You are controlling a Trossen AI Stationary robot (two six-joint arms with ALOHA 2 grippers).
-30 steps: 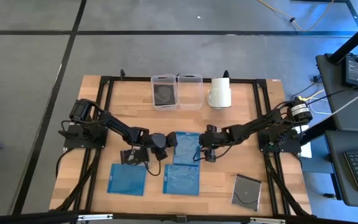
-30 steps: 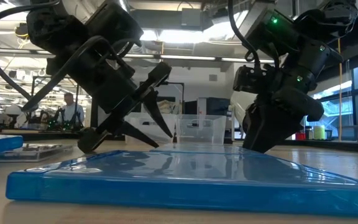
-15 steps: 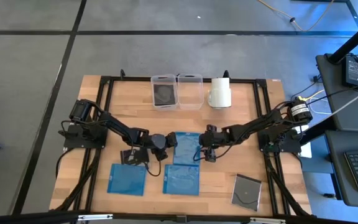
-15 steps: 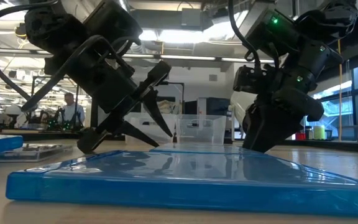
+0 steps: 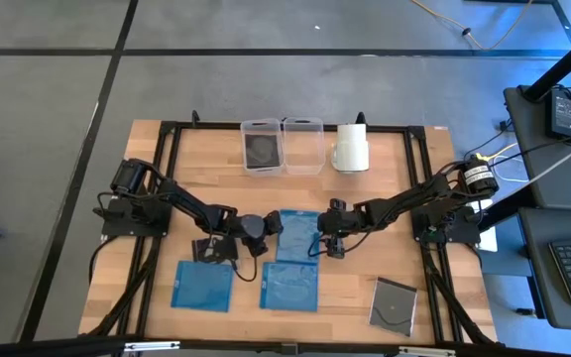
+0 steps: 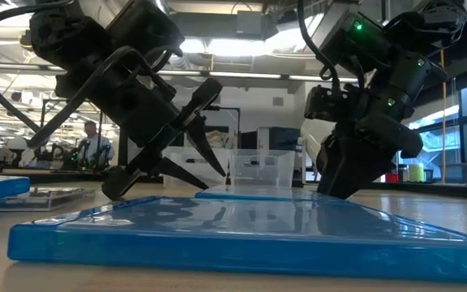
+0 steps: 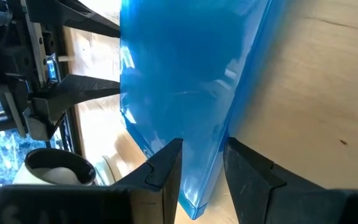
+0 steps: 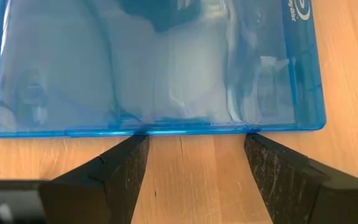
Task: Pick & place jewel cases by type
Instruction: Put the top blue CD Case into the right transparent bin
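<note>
the wooden table carries everything. at its far edge stand two clear bins side by side, the left one with a dark case inside, and just beside them a white mug. three blue jewel cases lie on the table: the middle blue case between the two arms, the second blue case in front of it, and the third blue case to the left of that one. one dark grey case lies near the front right corner, and another dark case lies partly under the left arm. the left gripper is at the left edge of the middle blue case, its two fingers standing one on each side of that edge, partly closed around it; i cannot tell if they really press on it. the right gripper is at the right edge of the same case, its fingers wide open and low on the wood, just beside the edge. in the low view a person is far behind the table.
</note>
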